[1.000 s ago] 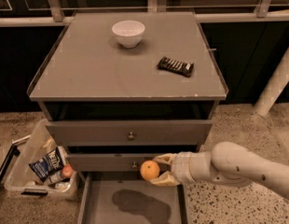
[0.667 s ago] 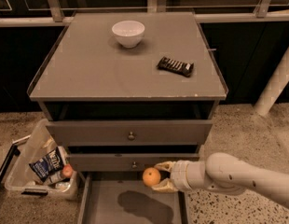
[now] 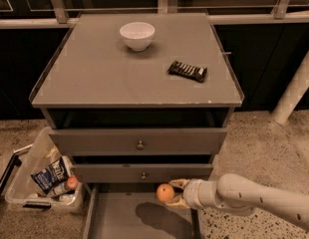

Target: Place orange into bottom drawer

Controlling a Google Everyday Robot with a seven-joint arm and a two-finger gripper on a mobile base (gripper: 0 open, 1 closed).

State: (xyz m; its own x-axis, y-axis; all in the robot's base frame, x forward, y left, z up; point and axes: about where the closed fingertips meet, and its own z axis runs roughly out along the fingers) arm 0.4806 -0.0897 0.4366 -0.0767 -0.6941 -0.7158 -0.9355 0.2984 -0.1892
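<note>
**Orange held over the open bottom drawer**

One grey cabinet (image 3: 94, 78) fills the middle of the frame, and its flat top reaches to the upper part. On its front there are two closed drawer fronts (image 3: 94, 142), one under the other, each with one small round knob. Under them one bottom drawer (image 3: 114, 220) is pulled out toward the lower edge of the frame, and its flat grey floor is open to view.

One white arm (image 3: 259, 203) comes in from the lower right corner. At the right edge one white post (image 3: 294, 88) stands tilted on the speckled floor. At the lower left one clear plastic bin (image 3: 17, 193) stands beside the cabinet, with snack packets and one small reddish round thing (image 3: 71, 182) inside.

On the cabinet top there are two things, well apart: one white bowl (image 3: 137, 35) at the back, and one dark candy bar (image 3: 187, 70) more to the right.

The gripper (image 3: 172, 193) is at the lower middle, just under the lower drawer front. Its two fingers (image 3: 178, 183) are clamped on the one orange (image 3: 165, 192), one above and one below. The orange hangs over the back part of the drawer floor. A dark shadow lies on the floor below it. Nothing stands between the orange and the floor.
</note>
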